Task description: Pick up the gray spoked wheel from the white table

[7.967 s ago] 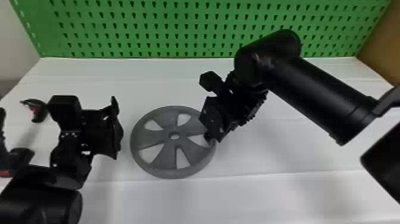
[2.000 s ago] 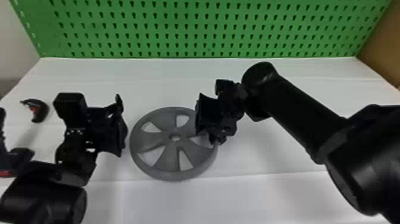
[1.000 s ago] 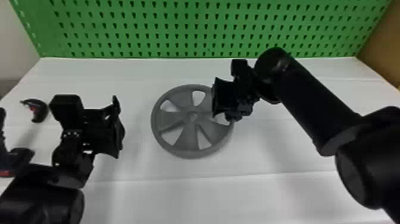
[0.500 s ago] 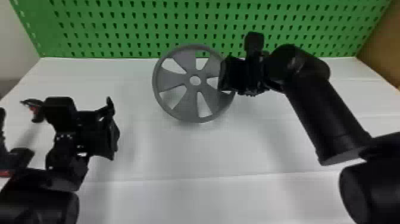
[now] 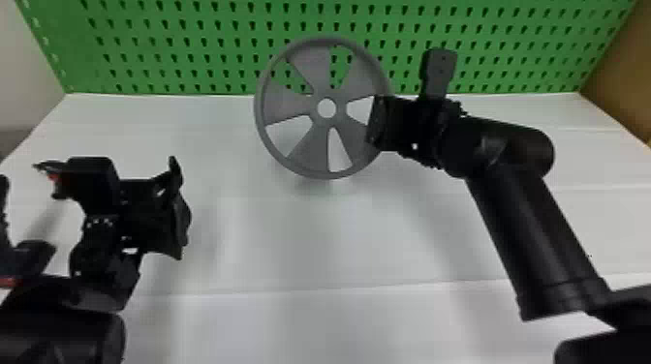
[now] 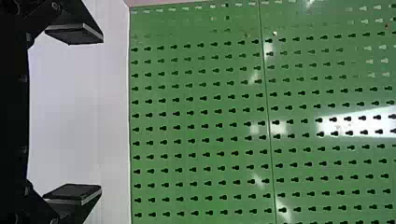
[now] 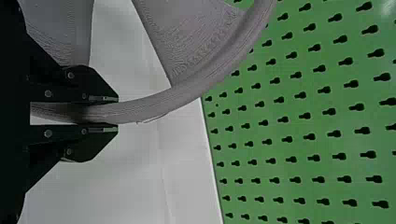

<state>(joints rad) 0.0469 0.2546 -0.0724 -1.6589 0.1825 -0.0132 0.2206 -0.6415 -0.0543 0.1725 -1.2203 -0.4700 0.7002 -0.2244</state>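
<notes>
In the head view my right gripper (image 5: 380,121) is at the right side of the gray spoked wheel (image 5: 308,150), which hangs raised above the white table (image 5: 310,242), its face toward the camera. The right wrist view has the wheel's rim (image 7: 140,108) pinched between the two fingers of my right gripper (image 7: 114,112), both touching it. My left gripper (image 5: 181,210) is over the table's left part, apart from the wheel. From the left wrist view, the fingers of my left gripper (image 6: 100,115) stand wide apart with nothing between them.
A green pegboard (image 5: 218,48) rises along the table's back edge, behind the wheel. Black-and-red tools (image 5: 36,251) lie at the far left, partly behind the left arm. A brown panel (image 5: 625,77) borders the right side.
The wheel has risen off the table and moved toward the pegboard with my right gripper, tilting to face the camera more. My left arm has barely shifted.
</notes>
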